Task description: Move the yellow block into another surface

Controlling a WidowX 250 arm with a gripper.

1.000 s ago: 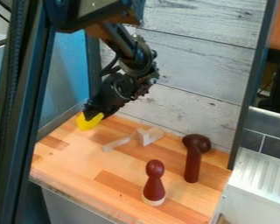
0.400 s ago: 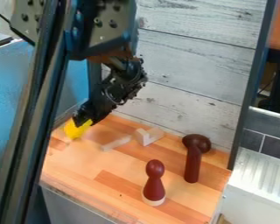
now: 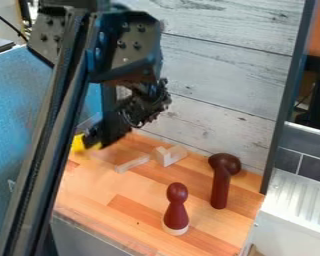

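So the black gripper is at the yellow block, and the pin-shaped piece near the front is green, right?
Not quite: the camera view shows the pin-shaped piece near the front is dark red with a pale base. The black gripper is at the yellow block.

Wooden tabletop (image 3: pixel 213 231) with dark-red pawn (image 3: pixel 177 209), knobbed piece (image 3: pixel 220 187), pale notched block (image 3: pixel 168 156) and strip (image 3: pixel 132 164)

Smooth, striped wooden worktop (image 3: pixel 142 185) here, softly shining; rough, weathered grey-white plank wall (image 3: pixel 219 72) behind! Glossy finish on the dark-red, pin-shaped figure (image 3: pixel 177 212), matt bare wood on the pale angled block (image 3: pixel 166 157), ribbed white panel (image 3: pixel 297 200) alongside!
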